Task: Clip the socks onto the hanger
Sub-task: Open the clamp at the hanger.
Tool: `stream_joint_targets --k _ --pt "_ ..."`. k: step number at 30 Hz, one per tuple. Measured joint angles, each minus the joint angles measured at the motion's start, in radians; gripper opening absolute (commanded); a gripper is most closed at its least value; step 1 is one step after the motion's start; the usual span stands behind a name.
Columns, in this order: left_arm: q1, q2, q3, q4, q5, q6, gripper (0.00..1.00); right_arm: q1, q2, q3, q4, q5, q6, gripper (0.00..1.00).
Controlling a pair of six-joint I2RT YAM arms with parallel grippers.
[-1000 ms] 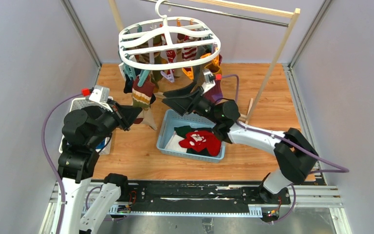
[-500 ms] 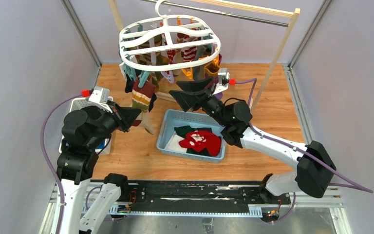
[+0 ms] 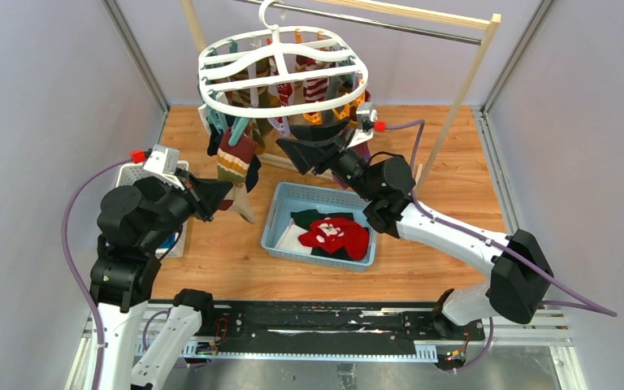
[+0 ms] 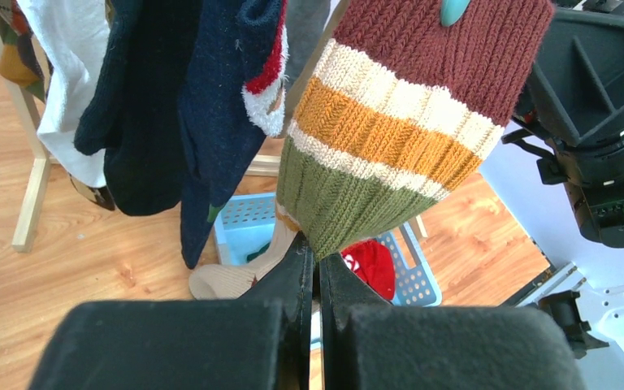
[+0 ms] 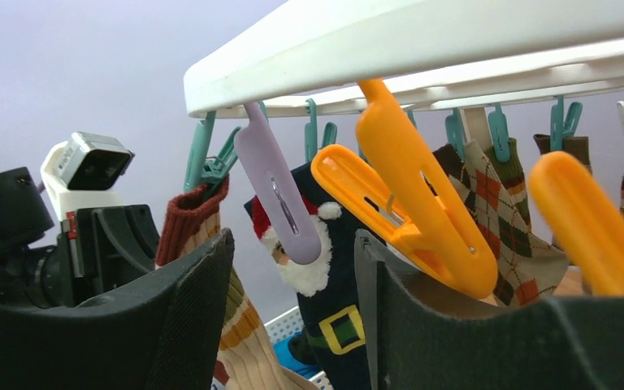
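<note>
The hanger [image 3: 280, 58] hangs by its hook from the metal bar [image 3: 374, 26] at the back of the table [image 3: 211, 260]; many socks are clipped under it.

The striped sock [image 4: 390, 138] hangs from a teal peg [image 4: 455, 8] on the side near the left arm. It has red-brown, cream, orange and green bands; its beige foot dangles low. The left gripper [image 4: 317, 264] is squeezed tight; its tips pinch the bottom edge of the green band, and the sock leans toward it. Next to the striped sock hangs a dark blue Santa sock [image 5: 333, 309]; a white sock [image 4: 69, 65] hangs farther along.

The right gripper [image 5: 292, 244] is up under the front rim of the hanger. Its fingers are spread apart and there is nothing in them. A purple peg [image 5: 280, 195] hangs down just above the gap; an orange peg [image 5: 406, 203] sits right over one finger (whether it touches is hard to tell). A checked sock [image 5: 504, 211] hangs behind the orange peg.

The blue basket [image 3: 280, 213] stands on the table between the two arms, below the hanger; a red sock [image 3: 335, 234] with a white pattern lies in it, on top of dark green and white cloth.
</note>
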Motion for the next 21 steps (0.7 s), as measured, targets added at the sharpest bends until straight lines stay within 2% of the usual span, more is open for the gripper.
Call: stream_joint_targets --k 4,5,6,9,12,18,21 --pt "0.000 -0.004 0.002 0.000 -0.004 0.003 0.00 0.000 0.003 0.013 -0.026 0.000 -0.020 0.33" --pt "0.000 -0.004 0.002 0.000 -0.005 0.003 0.00 0.000 0.003 0.018 -0.032 -0.002 -0.026 0.32" --pt "0.000 -0.004 0.002 0.000 -0.005 0.004 0.00 0.000 0.003 0.023 -0.037 -0.002 -0.028 0.33" --pt "0.000 -0.004 0.002 0.000 -0.006 0.004 0.00 0.000 0.003 0.043 -0.055 -0.006 -0.035 0.48" --pt "0.000 -0.004 0.003 0.000 -0.006 0.004 0.00 0.000 0.002 0.053 -0.072 -0.006 -0.053 0.49" --pt "0.000 -0.004 0.021 -0.006 -0.007 0.004 0.00 0.001 0.003 0.065 -0.116 -0.005 -0.087 0.39" --pt "0.000 -0.004 0.027 -0.007 -0.008 0.004 0.00 0.004 0.003 0.086 -0.135 -0.005 -0.108 0.27"
